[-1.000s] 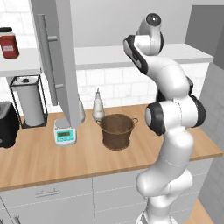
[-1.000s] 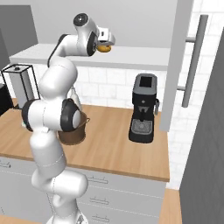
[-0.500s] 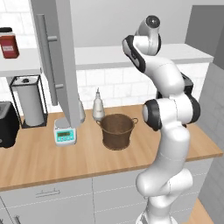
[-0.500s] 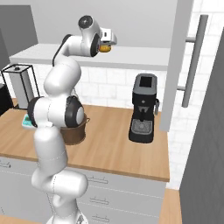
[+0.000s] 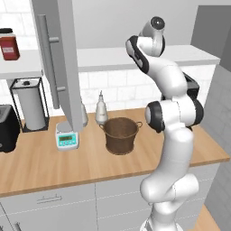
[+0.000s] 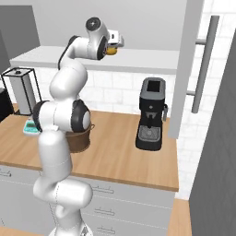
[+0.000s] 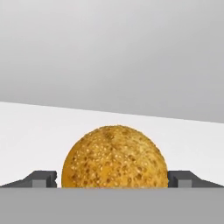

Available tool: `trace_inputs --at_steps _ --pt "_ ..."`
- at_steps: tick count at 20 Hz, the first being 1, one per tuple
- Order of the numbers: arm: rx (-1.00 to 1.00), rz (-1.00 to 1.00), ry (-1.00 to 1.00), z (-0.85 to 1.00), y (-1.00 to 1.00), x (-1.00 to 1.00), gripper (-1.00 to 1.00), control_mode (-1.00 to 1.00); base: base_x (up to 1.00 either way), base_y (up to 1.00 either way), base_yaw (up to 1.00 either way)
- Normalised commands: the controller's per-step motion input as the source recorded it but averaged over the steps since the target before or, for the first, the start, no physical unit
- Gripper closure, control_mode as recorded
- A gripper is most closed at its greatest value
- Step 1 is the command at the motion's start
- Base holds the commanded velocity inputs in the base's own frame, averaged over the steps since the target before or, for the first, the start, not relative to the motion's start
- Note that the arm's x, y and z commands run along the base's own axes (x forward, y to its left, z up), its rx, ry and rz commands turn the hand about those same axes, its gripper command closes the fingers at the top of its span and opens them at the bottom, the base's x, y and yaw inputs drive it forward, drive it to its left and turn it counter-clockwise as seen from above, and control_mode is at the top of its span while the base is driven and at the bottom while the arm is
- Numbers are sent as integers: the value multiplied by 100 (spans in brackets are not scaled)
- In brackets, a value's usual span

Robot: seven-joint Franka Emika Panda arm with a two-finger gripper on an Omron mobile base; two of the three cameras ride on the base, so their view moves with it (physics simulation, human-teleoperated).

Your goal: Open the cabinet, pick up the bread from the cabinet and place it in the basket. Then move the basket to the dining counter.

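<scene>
Pale grey cabinet (image 5: pixel 58 67) interior frames a seeded, golden round bread (image 7: pixel 114 158).
Dark two-finger gripper (image 7: pixel 114 179) is open around its pebbled sides; woven brown basket (image 5: pixel 121 135) sits below.

A black coffee machine (image 6: pixel 151 115) stands upright on the wooden tabletop (image 6: pixel 115 156), backed by white wall tiles (image 5: pixel 122 85). Further along sits a white kitchen scale (image 5: pixel 66 137) with a teal front, and just behind it a pale pear-shaped bottle (image 5: pixel 101 109). A paper towel roll (image 5: pixel 30 107) stands in a black wire frame near a dark appliance (image 5: pixel 8 128). A red jar (image 5: pixel 9 44) rests on the white shelf above. Grey drawers (image 5: pixel 49 203) run below.
</scene>
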Motion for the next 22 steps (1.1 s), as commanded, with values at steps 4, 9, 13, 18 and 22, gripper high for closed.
trace_inputs --at_steps 4,9,13,18,22 --pt "0 5 0 -10 -5 22 -100 -100 0 0 0" --pt "0 4 0 -14 0 -2 100 -100 0 0 0" --pt "-1 2 -1 -24 24 -59 100 -100 0 0 0" --pt "-6 4 -9 -29 43 -96 100 -100 0 0 0" --pt "-16 2 -25 -2 40 -100 100 -100 0 0 0"
